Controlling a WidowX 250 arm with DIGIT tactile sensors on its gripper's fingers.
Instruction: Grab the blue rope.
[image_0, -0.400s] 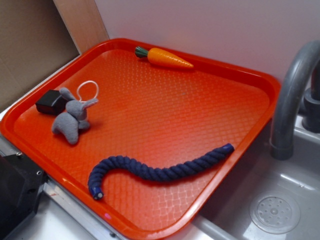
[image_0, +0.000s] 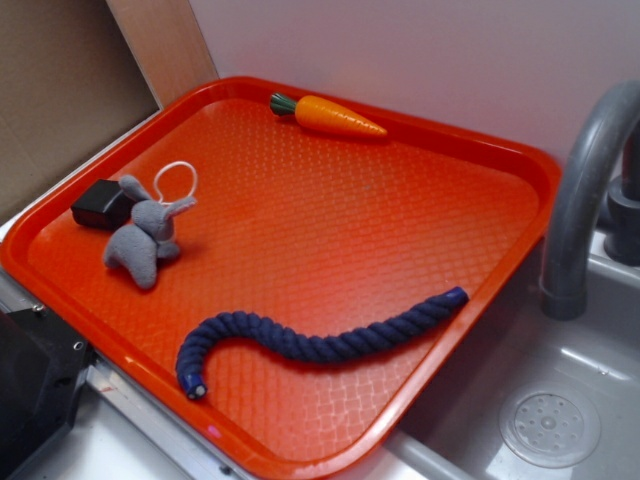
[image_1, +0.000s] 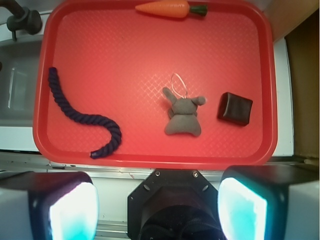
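The blue rope (image_0: 320, 340) (image_1: 82, 117) is dark navy and twisted, and it lies in a loose curve along the near side of the orange tray (image_0: 330, 230) (image_1: 155, 155). One blunt end curls toward the tray's front rim. In the wrist view my gripper (image_1: 157, 210) is open, its two pale pads far apart with nothing between them. It hovers high, off the tray's near edge, and touches nothing. The gripper does not show in the exterior view.
A grey plush animal (image_0: 148, 240) with a white loop and a black block (image_0: 98, 205) lie at the tray's left side. A toy carrot (image_0: 330, 115) sits by the far rim. A grey faucet (image_0: 580, 200) and a sink (image_0: 550, 420) stand to the right.
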